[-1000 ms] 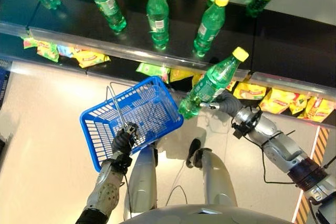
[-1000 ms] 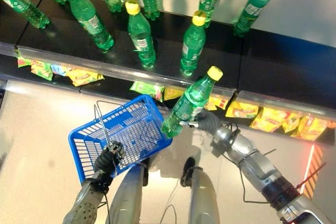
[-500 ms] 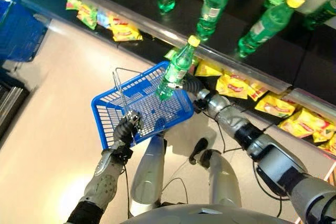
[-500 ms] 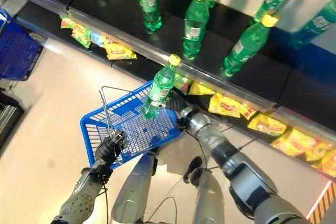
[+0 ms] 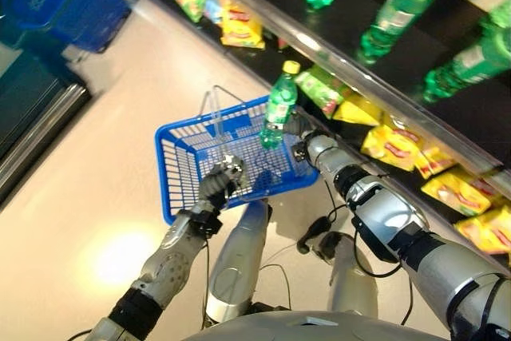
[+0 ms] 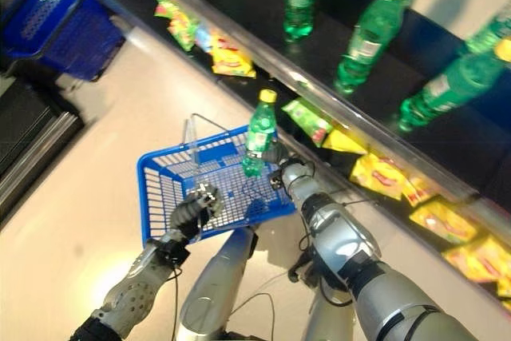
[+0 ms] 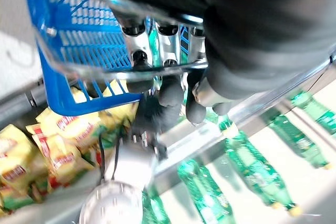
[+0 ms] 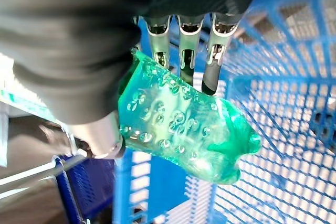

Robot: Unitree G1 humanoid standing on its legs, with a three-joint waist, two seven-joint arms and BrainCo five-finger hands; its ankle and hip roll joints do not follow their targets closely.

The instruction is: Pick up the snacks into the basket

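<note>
Your right hand (image 5: 302, 143) has carried the green bottle (image 5: 279, 112) off the shelf edge and over the blue basket (image 5: 182, 167) since a second ago; fingers curled round its lower body, base hanging above the mesh, not yet inside. Left hand (image 5: 219, 184) stays clenched on the wire handle (image 7: 126, 67), basket held level. The view swung too, so the shelf shift is camera; judged from this, release is next, and the yellow snack packs (image 5: 397, 143) on the lower shelf (image 5: 471, 217) are untouched.
</note>
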